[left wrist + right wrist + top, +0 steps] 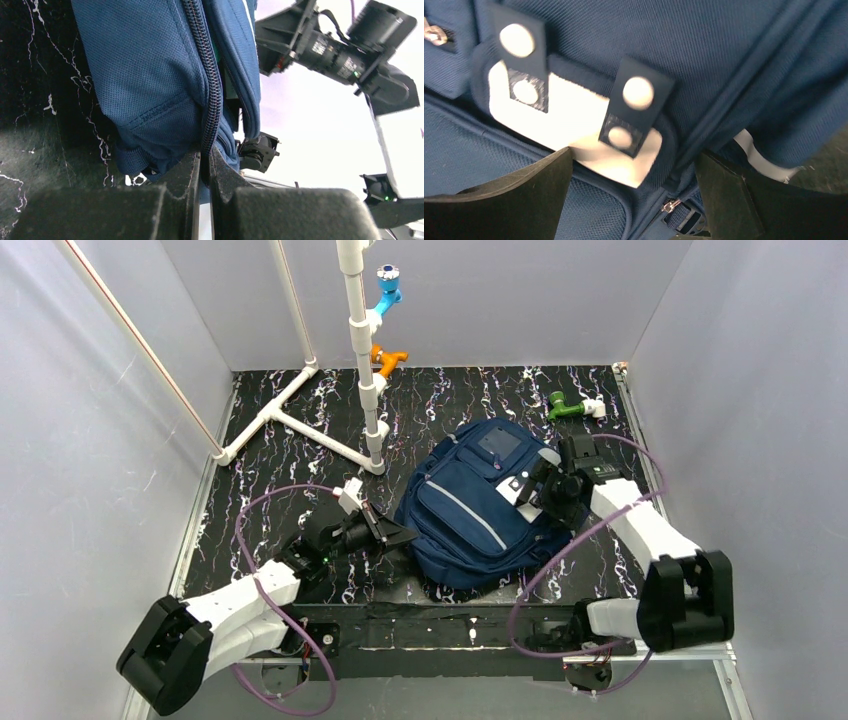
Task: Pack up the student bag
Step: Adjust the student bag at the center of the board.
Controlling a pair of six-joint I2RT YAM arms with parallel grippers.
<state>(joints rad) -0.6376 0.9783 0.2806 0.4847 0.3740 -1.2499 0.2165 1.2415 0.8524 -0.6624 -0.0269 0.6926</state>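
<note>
The student bag (470, 505) is lying flat in the middle of the bench (290, 455), front pockets facing up, between the two arms. The left jaws are clenching on the bag's near-left edge, pinching the fabric right where the side zip (212, 95) runs down between them. The right jaws are standing spread wide and gripping nothing, hovering just over the bag's white patch (574, 130) on its far-right side.

From where I'm standing, the job is looking far along. No books or other loose school things are lying around the bag, and the stretch of zip I can see is looking closed. Whether the main opening is fully shut I cannot tell. Only a green pipe fitting (567, 407) is sitting apart near the far edge, and I doubt it belongs in the bag. What seems left is finishing the closing and letting go.
</note>
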